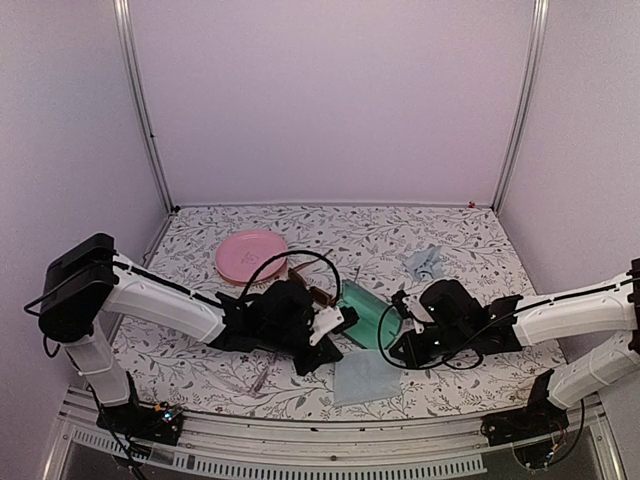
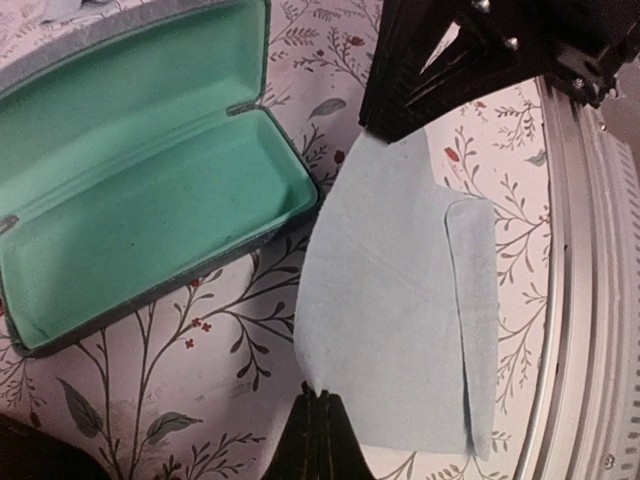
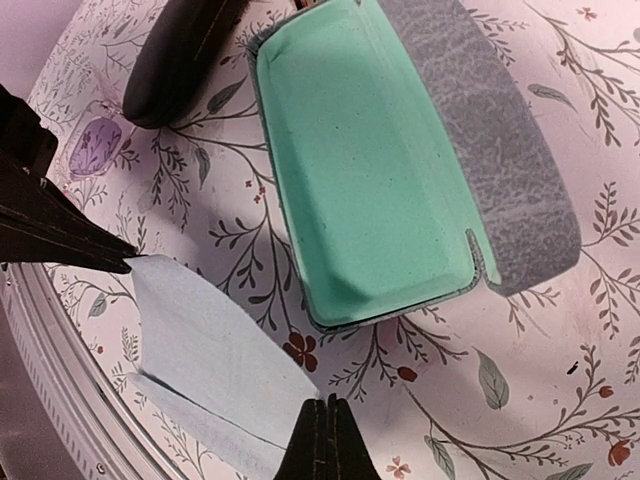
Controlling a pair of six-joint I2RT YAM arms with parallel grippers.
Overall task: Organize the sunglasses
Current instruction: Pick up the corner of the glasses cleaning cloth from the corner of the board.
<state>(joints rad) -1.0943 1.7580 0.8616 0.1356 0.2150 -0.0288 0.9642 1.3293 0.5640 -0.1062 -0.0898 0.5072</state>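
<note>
Nearest the arms, a pale blue cloth [image 2: 400, 290] is held up by its far corners over the flowered table by both grippers. The left gripper [image 2: 360, 260] is shut on one corner. The right gripper [image 3: 228, 332] is also shut, pinching the cloth's other far corner. Just beyond, the grey case [image 2: 150, 190] lies open, its green lining bare, so by my judgement no pair is packed yet and the task is at an early stage. A black case [image 3: 185, 55] sits shut beside it. The reddish-brown sunglasses [image 1: 320, 296] seem to lie loose behind the left wrist, though only partly visible, and I cannot pick out the pale pair. Farther back are a pink plate [image 1: 225, 262] and a crumpled blue-grey cloth [image 1: 425, 262]. No brand, label or writing is readable.
</note>
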